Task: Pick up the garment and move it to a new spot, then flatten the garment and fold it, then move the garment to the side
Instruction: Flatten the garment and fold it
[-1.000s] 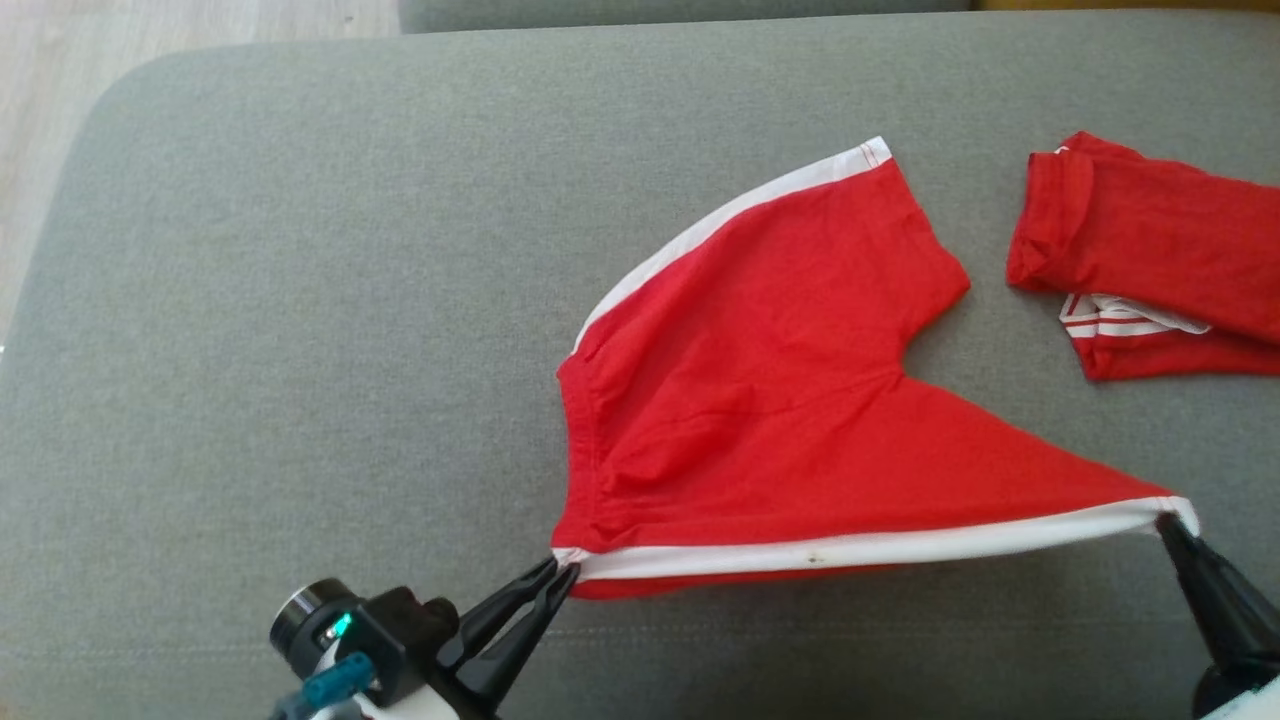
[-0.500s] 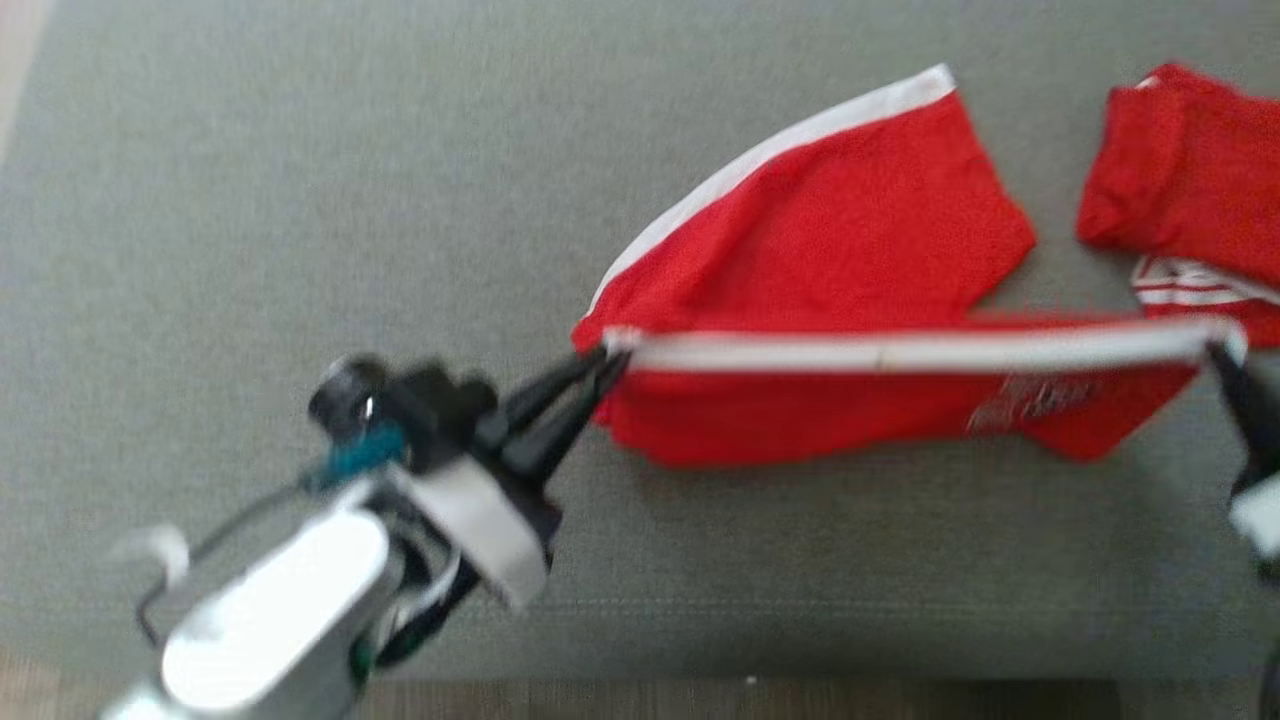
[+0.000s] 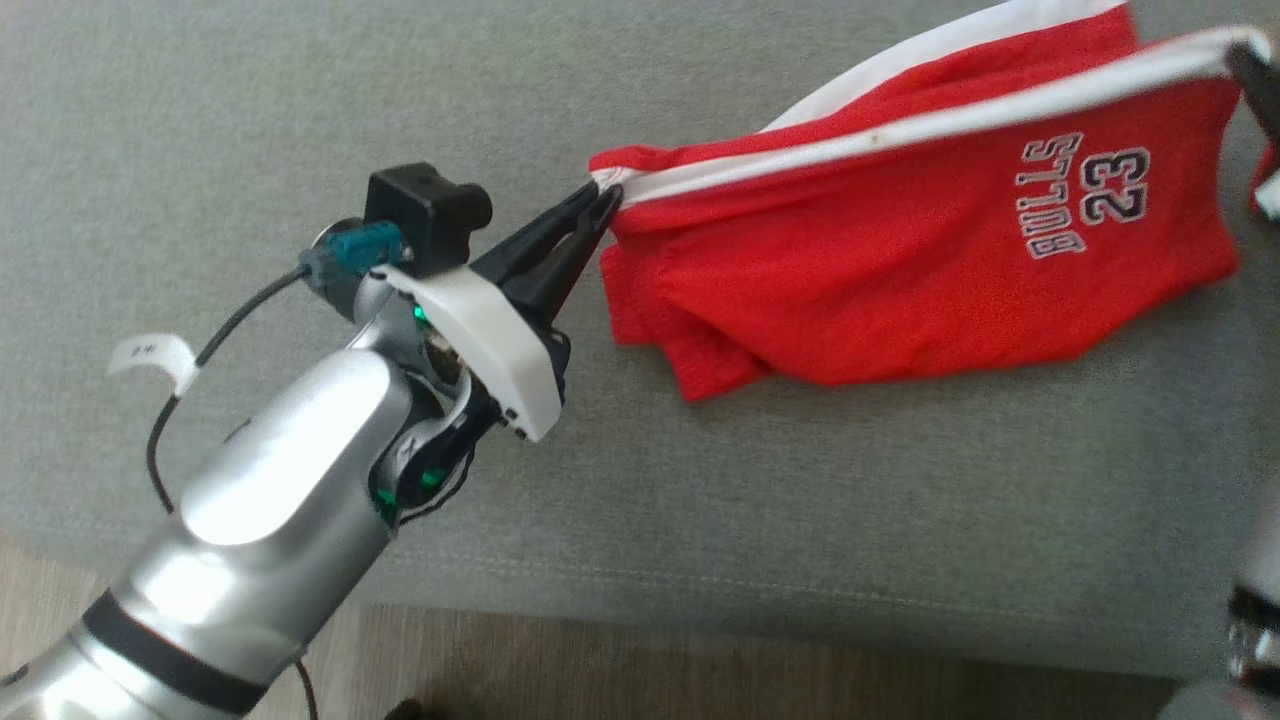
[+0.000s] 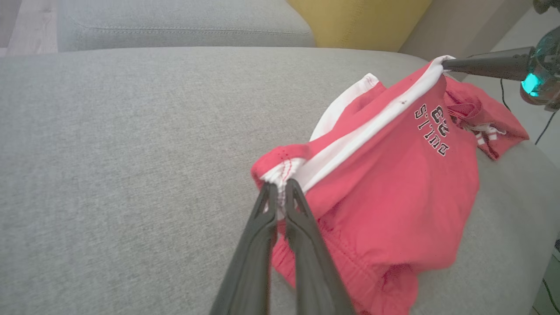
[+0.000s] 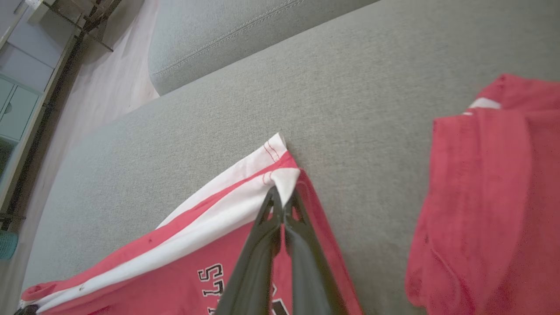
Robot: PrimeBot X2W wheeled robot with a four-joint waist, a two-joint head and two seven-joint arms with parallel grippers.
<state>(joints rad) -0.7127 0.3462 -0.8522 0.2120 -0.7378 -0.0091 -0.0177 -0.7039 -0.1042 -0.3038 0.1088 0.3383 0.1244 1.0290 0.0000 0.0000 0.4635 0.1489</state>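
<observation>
The garment [image 3: 900, 260] is a pair of red shorts with a white side stripe and a "BULLS 23" print, lying on the grey sofa cushion [image 3: 250, 120]. My left gripper [image 3: 605, 195] is shut on the waistband end of the stripe, also seen up close in the left wrist view [image 4: 280, 188]. At the top right my right gripper [image 3: 1245, 55] is shut on the stripe's hem corner [image 5: 282, 199]. The stripe is stretched taut between them. The held half hangs folded over the other leg, printed side up.
A second red garment [image 5: 481, 197] lies bunched just to the right of the shorts. The cushion's front edge and wood floor [image 3: 700, 680] run along the bottom. Behind the cushion is the grey backrest [image 4: 175, 22] with a yellow cushion [image 4: 358, 22] beside it.
Both grippers have lowered the striped edge and carried it away from me over the far leg, turning the printed side up. The head camera has also shifted.
</observation>
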